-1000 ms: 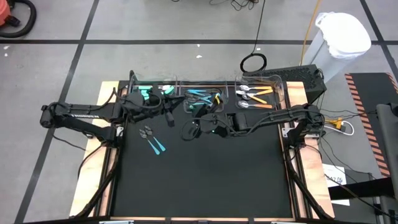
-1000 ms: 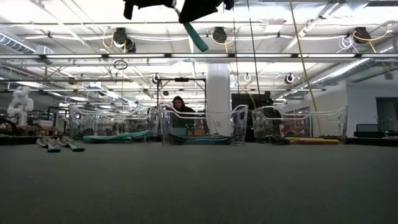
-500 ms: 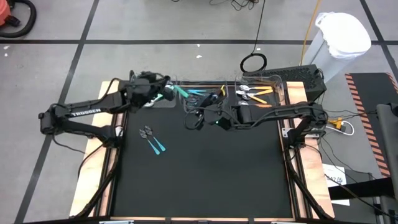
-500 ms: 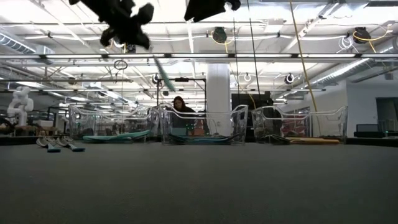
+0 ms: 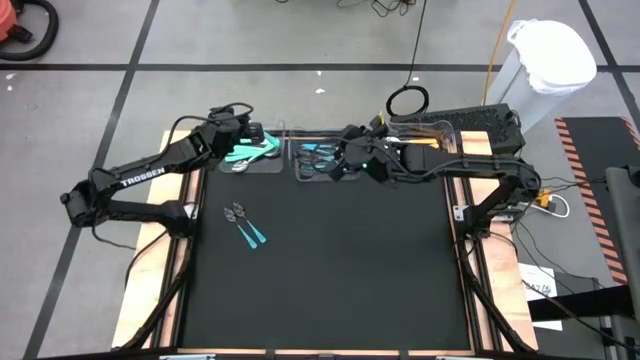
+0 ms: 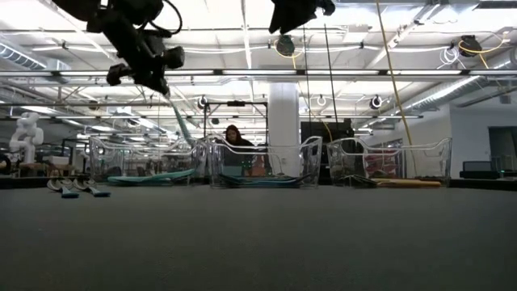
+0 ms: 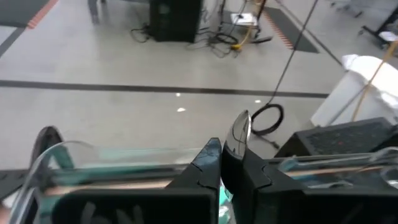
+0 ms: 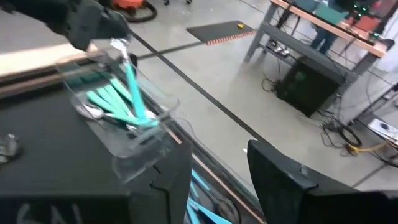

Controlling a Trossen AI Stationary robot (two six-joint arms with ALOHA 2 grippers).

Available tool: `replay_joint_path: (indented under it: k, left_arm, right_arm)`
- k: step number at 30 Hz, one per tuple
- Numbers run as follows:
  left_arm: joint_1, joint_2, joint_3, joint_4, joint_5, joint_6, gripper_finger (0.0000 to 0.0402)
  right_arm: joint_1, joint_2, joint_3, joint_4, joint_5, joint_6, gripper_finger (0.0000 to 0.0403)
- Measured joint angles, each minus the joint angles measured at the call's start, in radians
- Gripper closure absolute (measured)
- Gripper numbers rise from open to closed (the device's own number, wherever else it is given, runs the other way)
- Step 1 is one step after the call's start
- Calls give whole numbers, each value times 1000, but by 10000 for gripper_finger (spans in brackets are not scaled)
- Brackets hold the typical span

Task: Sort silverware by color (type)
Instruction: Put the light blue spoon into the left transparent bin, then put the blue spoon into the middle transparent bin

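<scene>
My left gripper (image 5: 252,136) is shut on a teal-green-handled utensil (image 8: 132,93) over the left clear bin (image 5: 228,165), which holds other teal-green silverware. The low view shows the utensil (image 6: 179,121) slanting down from that gripper (image 6: 149,74). My right gripper (image 8: 217,168) stands open with nothing between its fingers, above the middle bin (image 5: 300,170) of light-blue silverware. Two blue-handled utensils (image 5: 245,225) lie flat on the black mat at the left. My left gripper pinches the utensil between its two fingers just below the shiny metal head (image 7: 238,134), which sticks out past the fingertips. The handle (image 6: 182,128) hangs slanting down below the fingers, its free end at about the left bin's rim. Whether that end touches anything I cannot tell.
A third clear bin (image 5: 450,150) with orange-handled silverware stands at the far right of the row. The black mat (image 5: 330,270) lies bare toward the near edge. A black box (image 5: 490,125) and a white bag (image 5: 550,60) stand beyond the table's far right corner.
My left gripper has swung toward the table's left and far edge and come down over the left bin, carrying the teal-green utensil, which now hangs lower with its handle pointing down. My right gripper has drawn away toward the far edge and risen over the middle bin.
</scene>
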Motion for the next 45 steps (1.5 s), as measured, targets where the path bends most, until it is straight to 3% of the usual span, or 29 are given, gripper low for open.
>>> replay_joint_path:
  k: [3,6,11,16,23,25,28,30,32,38,45]
  left_arm:
    - [28,0,-13,-24,9,-3,369]
    - [46,0,-28,-48,37,4,338]
    - [66,0,-34,-125,91,-6,264]
    - [65,-3,0,-266,131,-6,188]
    - [63,-4,77,-455,123,7,165]
    - [51,-9,86,-449,228,114,164]
    - [2,-10,89,-451,508,358,164]
    - [-37,-6,89,-524,642,438,164]
    - [-74,6,89,-585,655,373,164]
    - [-149,50,89,-751,519,-151,164]
    - [-312,117,47,-753,466,-636,164]
  right_arm:
    - [-19,4,0,-28,-13,0,250]
    - [-42,3,0,-31,-107,8,250]
    - [-80,3,0,-32,-238,54,249]
    - [-91,3,0,-52,-288,54,249]
    - [-90,3,0,-89,-291,89,249]
    - [-90,3,0,-101,-295,95,250]
    - [-89,3,0,-113,-359,107,250]
    - [-89,3,0,-116,-420,115,250]
    - [-89,3,0,-115,-476,117,250]
    - [-88,3,0,-123,-527,190,250]
    - [-88,3,0,-142,-528,233,250]
